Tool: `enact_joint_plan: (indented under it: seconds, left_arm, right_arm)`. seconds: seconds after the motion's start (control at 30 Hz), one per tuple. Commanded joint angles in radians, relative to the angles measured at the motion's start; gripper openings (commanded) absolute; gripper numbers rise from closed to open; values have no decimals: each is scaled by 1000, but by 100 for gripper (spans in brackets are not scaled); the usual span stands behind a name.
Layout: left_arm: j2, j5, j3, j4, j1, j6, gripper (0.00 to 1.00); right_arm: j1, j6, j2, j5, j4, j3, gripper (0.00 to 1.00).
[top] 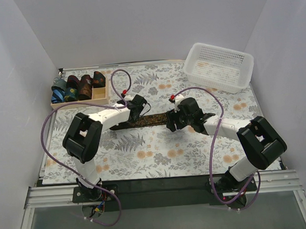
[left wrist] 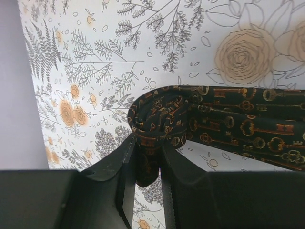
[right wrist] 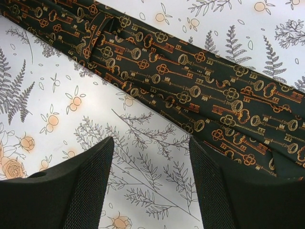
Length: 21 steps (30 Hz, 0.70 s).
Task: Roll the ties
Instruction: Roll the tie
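Left wrist view alone shows left hand pinching curled tie; right hand spread, empty.

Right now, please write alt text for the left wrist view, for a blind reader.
The left fingers pinch the rolled end of a dark tie patterned with gold keys; the rest lies flat to the right on a floral tablecloth.
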<state>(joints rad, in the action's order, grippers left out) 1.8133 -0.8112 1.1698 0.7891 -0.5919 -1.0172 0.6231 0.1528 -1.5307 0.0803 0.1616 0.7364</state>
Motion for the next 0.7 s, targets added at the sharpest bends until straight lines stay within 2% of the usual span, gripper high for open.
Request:
enact_joint_plan:
  seconds: [0.0,0.2,0.4,0.6,0.67]
  left_arm:
    - [49,-127,57,44,-45,-6,7]
    - [116,-144,111,68,-95,-18,16]
    - [161,-118,168,79,-121,-20,36]
    - [178,-69,211,82,-138,-30,47]
    - [178,-45,228,88,-146,-34,48]
  right_arm:
    - [0,-15,17,-10,13,-8,60]
    - [0,-13,17,-14,13,-8,60]
    - [1,-13,12,-13,15,-8,60]
    - [1,-12,9,-11,15,-8,61]
    - [1,-13,9,-10,15,-6,61]
